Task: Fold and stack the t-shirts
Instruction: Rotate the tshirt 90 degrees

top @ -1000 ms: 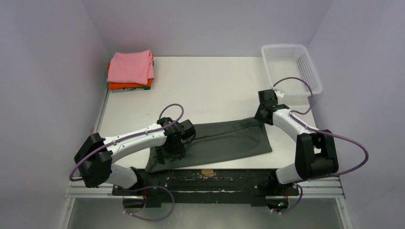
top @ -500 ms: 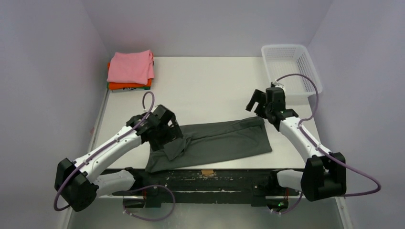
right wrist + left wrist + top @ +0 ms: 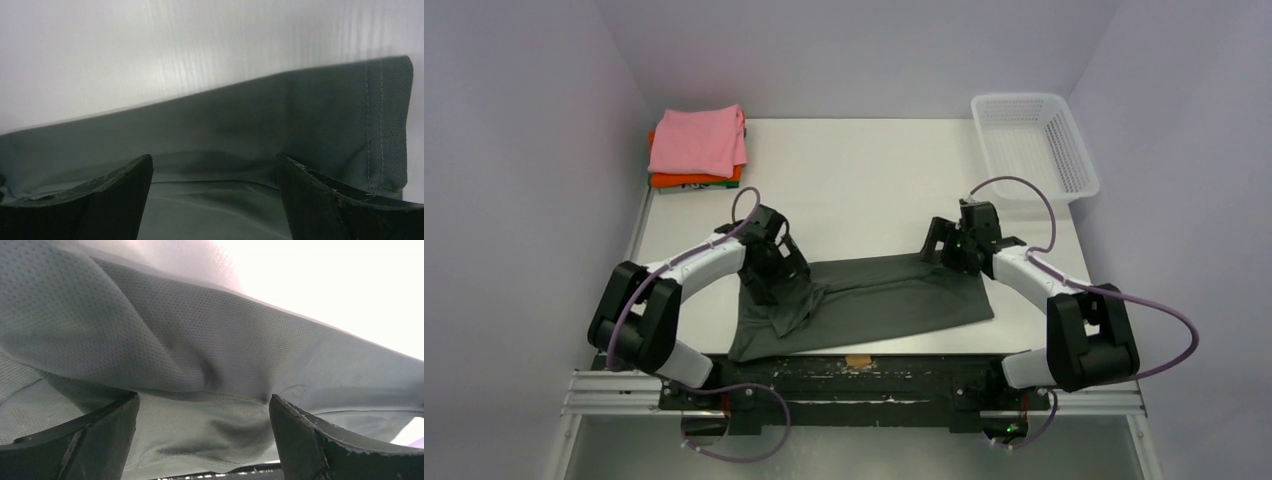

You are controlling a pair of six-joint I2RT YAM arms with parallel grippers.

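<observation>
While our left hand and right hand gape wide over the grey t-shirt, neither seems to pinch cloth.

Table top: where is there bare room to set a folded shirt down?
Widest bare patch: the far middle of the table, between the pink-topped stack and the white basket. It runs down to the grey t-shirt, between left gripper and right gripper. Crowded: the near half, with shirt and arms.

Top camera: high above near edge, looking down over whole bench. Wrist cameras: very close, low, each looking out between own jaws. All three share charcoal-grey t-shirt, wrists at opposite ends.
</observation>
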